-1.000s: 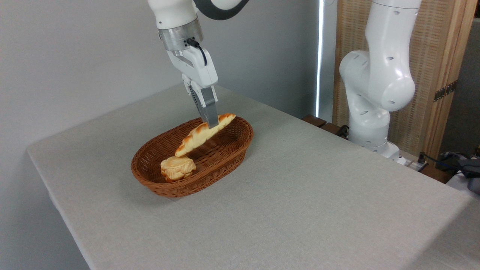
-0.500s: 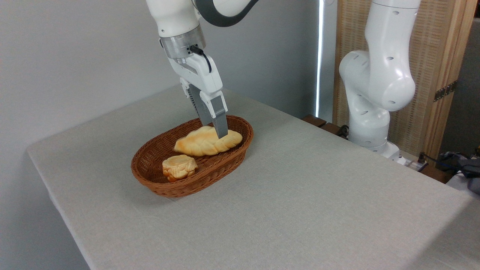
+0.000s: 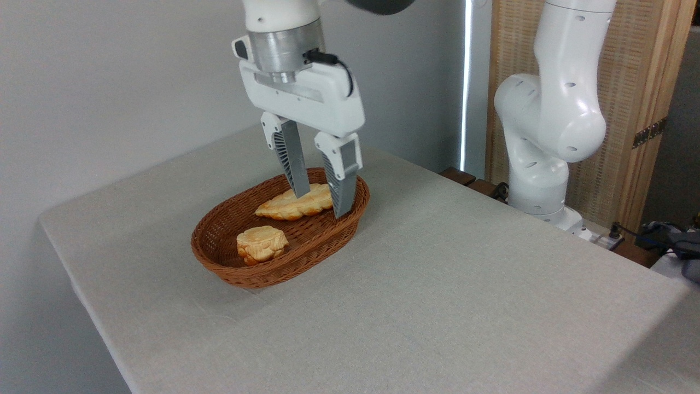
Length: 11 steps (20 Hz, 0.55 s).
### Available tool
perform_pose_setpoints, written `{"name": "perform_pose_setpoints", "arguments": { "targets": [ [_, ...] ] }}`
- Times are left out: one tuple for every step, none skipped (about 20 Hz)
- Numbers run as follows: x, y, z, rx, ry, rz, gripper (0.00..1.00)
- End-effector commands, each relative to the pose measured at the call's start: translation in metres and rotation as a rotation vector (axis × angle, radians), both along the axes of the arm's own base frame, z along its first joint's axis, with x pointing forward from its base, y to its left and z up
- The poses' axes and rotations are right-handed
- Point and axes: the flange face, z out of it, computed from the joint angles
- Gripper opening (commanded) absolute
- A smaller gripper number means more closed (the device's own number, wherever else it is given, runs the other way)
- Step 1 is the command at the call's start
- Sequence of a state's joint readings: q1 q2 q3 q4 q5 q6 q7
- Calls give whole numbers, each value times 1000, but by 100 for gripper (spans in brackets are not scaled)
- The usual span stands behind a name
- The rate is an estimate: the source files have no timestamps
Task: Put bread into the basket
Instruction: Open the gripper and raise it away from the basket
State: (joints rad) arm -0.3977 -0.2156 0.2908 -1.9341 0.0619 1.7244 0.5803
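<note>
In the basket [image 3: 240,273], far end: bread [image 3: 292,203] lying flat. A small bun [image 3: 261,243] sits nearer the front. Claw [image 3: 321,203] directly above the basket, fingers apart, gripping nothing.

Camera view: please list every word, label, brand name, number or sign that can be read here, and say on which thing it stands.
None: no readable text on the claw, bread, basket, small bun, table or arm base.
</note>
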Motion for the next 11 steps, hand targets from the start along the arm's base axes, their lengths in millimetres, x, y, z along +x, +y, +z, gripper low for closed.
{"name": "perform_pose_setpoints", "arguments": {
  "targets": [
    [-8,42,24,-13,45,-25,100],
    [-10,48,26,-16,59,-40,100],
    [-11,51,29,-20,60,-41,100],
    [-12,55,31,-23,55,-36,100],
    [-12,58,31,-31,55,-31,100],
    [-12,59,31,-38,54,-28,100],
    [-12,59,31,-56,53,-26,100],
    [-12,54,32,-89,53,-26,100],
    [-12,52,32,-104,53,-27,100],
    [-12,52,32,-106,53,-25,100],
    [-12,51,32,-104,53,-30,100]
  ]
}}
